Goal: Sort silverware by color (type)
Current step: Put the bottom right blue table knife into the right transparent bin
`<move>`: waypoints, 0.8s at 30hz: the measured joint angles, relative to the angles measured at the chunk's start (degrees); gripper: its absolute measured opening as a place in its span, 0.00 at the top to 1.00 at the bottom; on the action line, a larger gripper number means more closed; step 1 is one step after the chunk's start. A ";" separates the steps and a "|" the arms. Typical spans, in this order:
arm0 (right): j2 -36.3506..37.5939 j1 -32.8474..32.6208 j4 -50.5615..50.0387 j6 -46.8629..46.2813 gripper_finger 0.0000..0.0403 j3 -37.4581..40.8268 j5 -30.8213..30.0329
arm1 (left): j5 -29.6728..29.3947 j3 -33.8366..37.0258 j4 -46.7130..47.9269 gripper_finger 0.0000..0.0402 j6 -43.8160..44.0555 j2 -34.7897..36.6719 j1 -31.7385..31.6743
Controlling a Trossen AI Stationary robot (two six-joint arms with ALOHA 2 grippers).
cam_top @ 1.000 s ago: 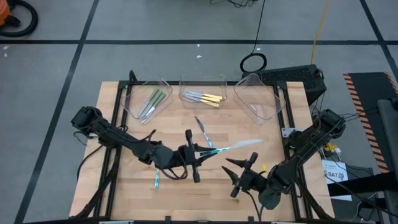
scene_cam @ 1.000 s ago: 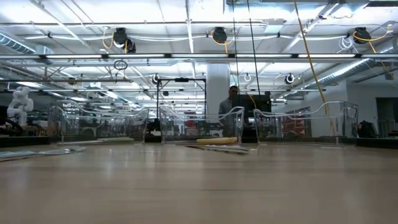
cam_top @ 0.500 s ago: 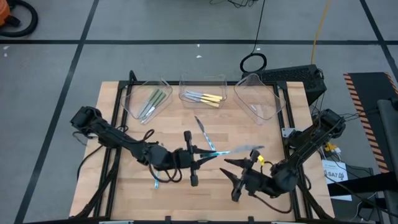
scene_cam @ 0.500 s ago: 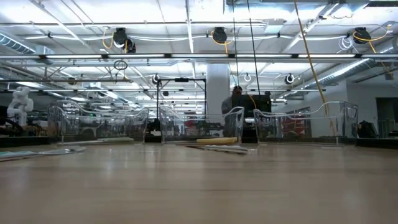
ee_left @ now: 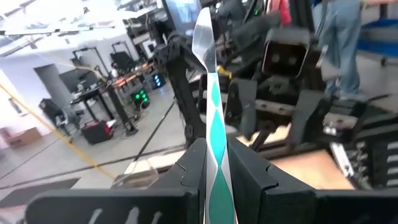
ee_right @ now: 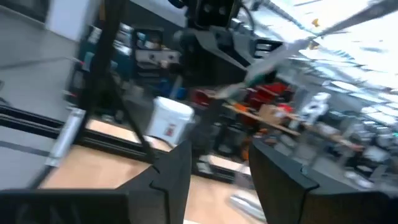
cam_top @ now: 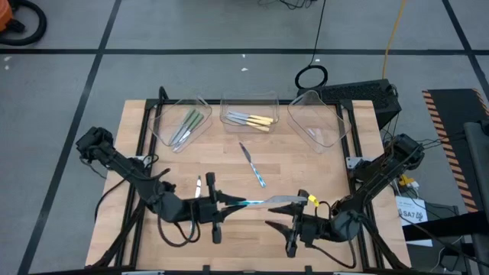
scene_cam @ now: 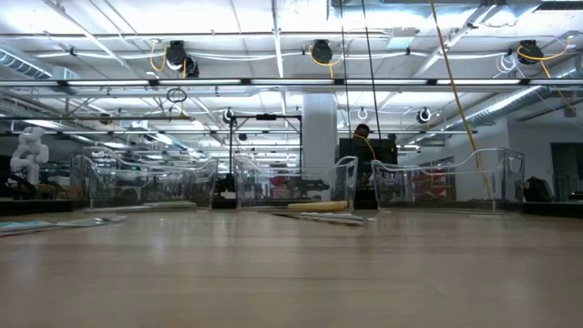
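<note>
While the wooden table point(cam_top: 153, 114) fills the middle of the high view, both dark arms reach in high above it, the left arm from the left side and the right arm from the right. Three clear trays stand in a row along the far edge: the left tray point(cam_top: 162, 128) holds green-handled utensils point(cam_top: 187, 126), the middle tray point(cam_top: 248, 103) holds yellow-handled utensils point(cam_top: 252, 120), and the right tray point(cam_top: 317, 126) shows nothing coloured inside. Near the front of the table the left gripper point(cam_top: 218, 205) is clamped narrowly on a light-blue-handled utensil point(cam_top: 263, 202) — in the left wrist view its two fingers press the teal and white handle point(ee_left: 216, 149) from both sides, with the silver end sticking out past them toward the other arm. Just beside that silver tip, the right gripper point(cam_top: 286, 225) stands with its jaws partly open and nothing between them; the right wrist view shows the gap between its fingers point(ee_right: 171, 171) bare. A second blue-handled utensil point(cam_top: 253, 165) lies loose on the wood at the table's centre, between the trays and the grippers, and another small utensil point(cam_top: 198, 186) lies near the left arm — its handle colour I cannot tell.
</note>
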State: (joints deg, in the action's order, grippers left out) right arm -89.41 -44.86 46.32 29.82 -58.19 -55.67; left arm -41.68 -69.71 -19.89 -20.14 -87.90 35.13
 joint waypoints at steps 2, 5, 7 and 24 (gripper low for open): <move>-0.11 0.26 -1.93 -2.87 0.62 0.00 1.69 | -1.34 0.00 1.66 0.88 0.37 -0.51 -0.38; -0.11 -1.40 -8.03 -3.81 0.62 0.02 -3.57 | -2.32 0.07 3.93 0.88 1.36 -0.56 -2.02; -0.11 -3.92 -10.80 -2.34 0.62 0.02 -11.94 | -1.80 0.07 5.60 0.88 1.85 -0.46 -3.55; 0.04 -6.14 -14.16 10.16 0.62 0.01 -34.24 | 18.17 0.07 22.97 0.88 15.64 -0.50 -23.06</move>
State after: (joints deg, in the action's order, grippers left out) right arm -89.36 -51.00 32.16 39.98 -58.18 -89.91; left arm -23.50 -69.65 3.08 -4.50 -88.40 12.07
